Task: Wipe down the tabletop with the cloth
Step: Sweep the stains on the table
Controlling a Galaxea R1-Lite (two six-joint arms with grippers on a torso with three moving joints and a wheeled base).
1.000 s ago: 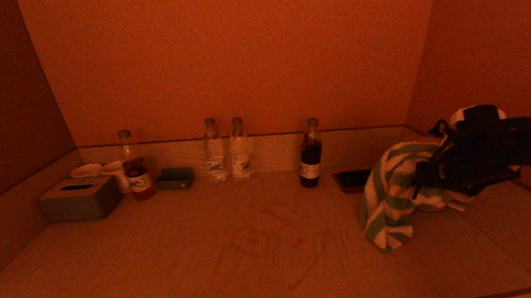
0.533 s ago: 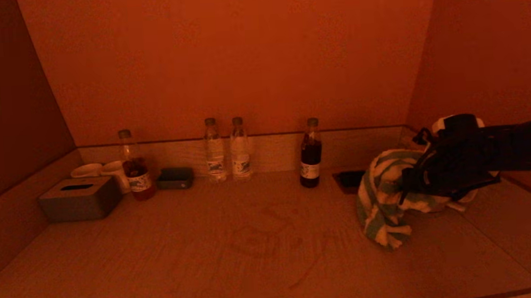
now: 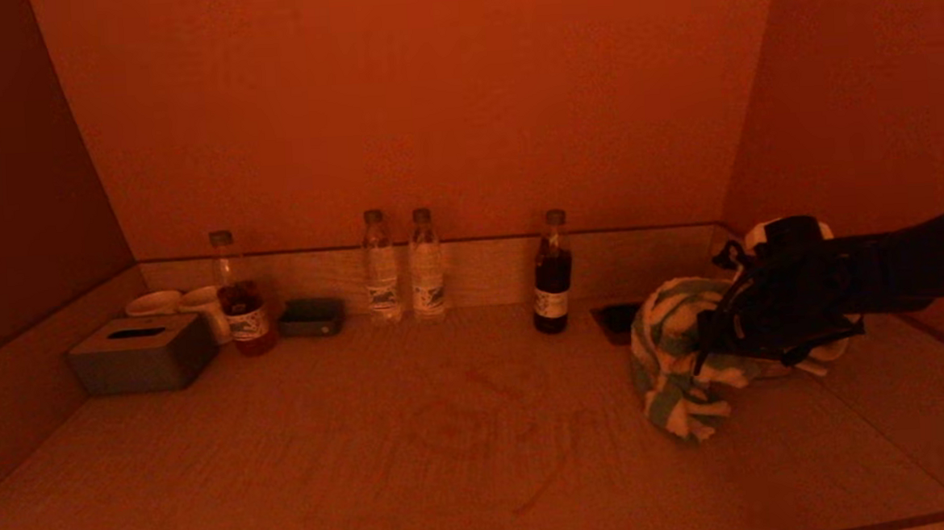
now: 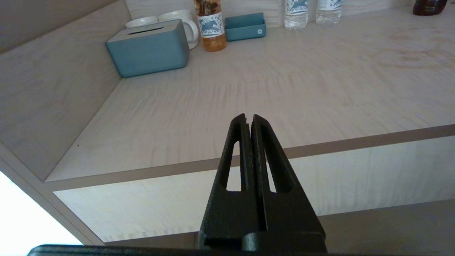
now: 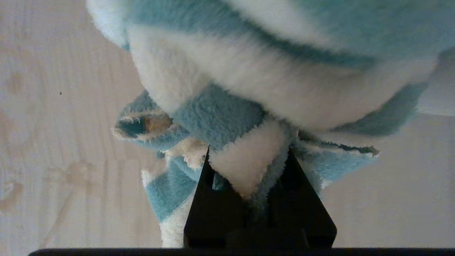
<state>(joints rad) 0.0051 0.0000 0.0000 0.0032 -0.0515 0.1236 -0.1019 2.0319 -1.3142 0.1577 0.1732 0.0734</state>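
Your right gripper (image 3: 707,348) is clamped on the cloth (image 3: 671,359), which hangs at 3 o'clock with its lower end on the tabletop (image 3: 369,464). Your left gripper (image 4: 247,121) is closed, empty, parked off the front edge.

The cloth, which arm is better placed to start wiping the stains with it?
Right. The right gripper is already shut on the cloth, beside the stains on the tabletop. The left gripper is shut, empty, off the front edge.

4 bottles (image 3: 424,261) and a tissue box (image 3: 143,354) line the back; the tabletop (image 3: 369,464) in front lies open.
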